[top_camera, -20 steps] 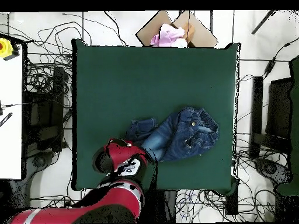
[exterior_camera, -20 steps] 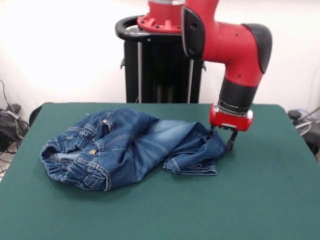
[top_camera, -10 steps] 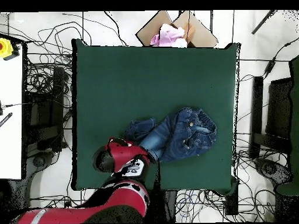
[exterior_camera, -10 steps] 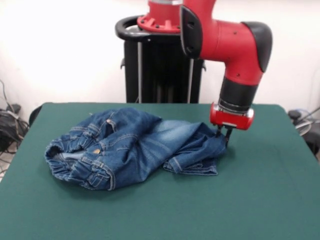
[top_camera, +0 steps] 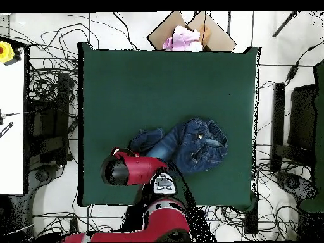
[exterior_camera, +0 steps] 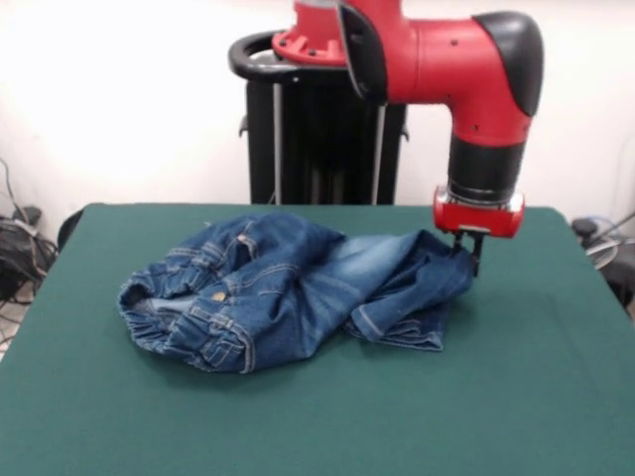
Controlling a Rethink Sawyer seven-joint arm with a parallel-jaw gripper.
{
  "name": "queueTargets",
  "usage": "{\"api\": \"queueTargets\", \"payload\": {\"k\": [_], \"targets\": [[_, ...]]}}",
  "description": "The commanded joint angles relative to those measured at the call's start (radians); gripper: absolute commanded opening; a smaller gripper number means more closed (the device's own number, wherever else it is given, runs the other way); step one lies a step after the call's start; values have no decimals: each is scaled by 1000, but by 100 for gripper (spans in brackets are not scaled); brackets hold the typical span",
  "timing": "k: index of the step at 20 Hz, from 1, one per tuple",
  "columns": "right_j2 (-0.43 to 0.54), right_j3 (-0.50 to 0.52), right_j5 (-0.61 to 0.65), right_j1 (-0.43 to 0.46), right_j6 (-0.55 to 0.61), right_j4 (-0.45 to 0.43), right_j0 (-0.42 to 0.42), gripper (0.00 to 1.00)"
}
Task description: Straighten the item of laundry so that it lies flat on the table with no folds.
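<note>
Gripper (exterior_camera: 470,250) closed on a leg end of the jeans (exterior_camera: 288,290), lifting that edge slightly. Rest of the garment lies bunched mid-table (exterior_camera: 516,397), waistband away from the gripper. Green surface bare on all sides. A cardboard box (top_camera: 190,31) with pink cloth and cables lie beyond the table's edge.
</note>
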Motion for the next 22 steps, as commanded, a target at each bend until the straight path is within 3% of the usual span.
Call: {"api": "queueTargets", "payload": {"k": [1,6,9,13,19,20,22], "targets": [[319,45,-52,55,107,-33,-110,0],[470,-7,-93,200,-14,-191,-272,0],[561,-17,-36,264,-72,-269,-368,0],[522,7,-4,189,5,-271,-336,0],[409,39,23,68,129,-186,-226,0],[419,48,13,67,138,-181,-227,100],[395,51,33,34,162,-152,-202,100]]}}
